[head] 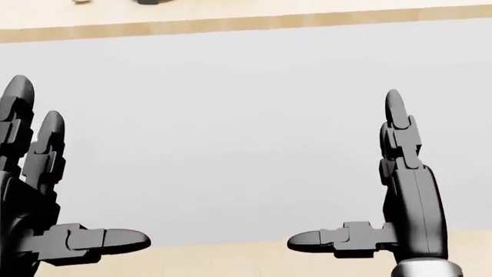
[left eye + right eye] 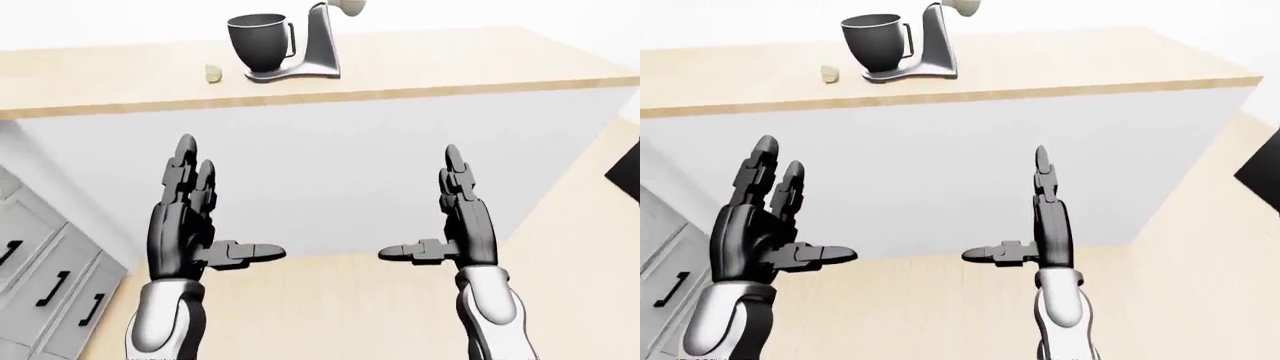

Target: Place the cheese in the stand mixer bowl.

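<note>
Light wooden counter top (image 2: pixel 450 64) across the far side, its plain white side panel (image 2: pixel 340 150) below, grey drawers with dark handles (image 2: pixel 50 289) at near left, pale wooden floor (image 2: pixel 330 315) nearest

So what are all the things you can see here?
Stand mixer: one, grey, on the counter at the top of the left-eye view.
Mixer bowl: one, dark grey, sitting on the mixer's base.
Cheese: one, pale yellow piece, on the counter just left of the mixer base.
Counter: one, light wood top with a white side, across the view.
Drawers: several, grey with dark handles, lower left.
Floor: light wood, along the bottom.
Left robot hand: one, black, open, holding nothing.
Right robot hand: one, black, open, holding nothing.
</note>
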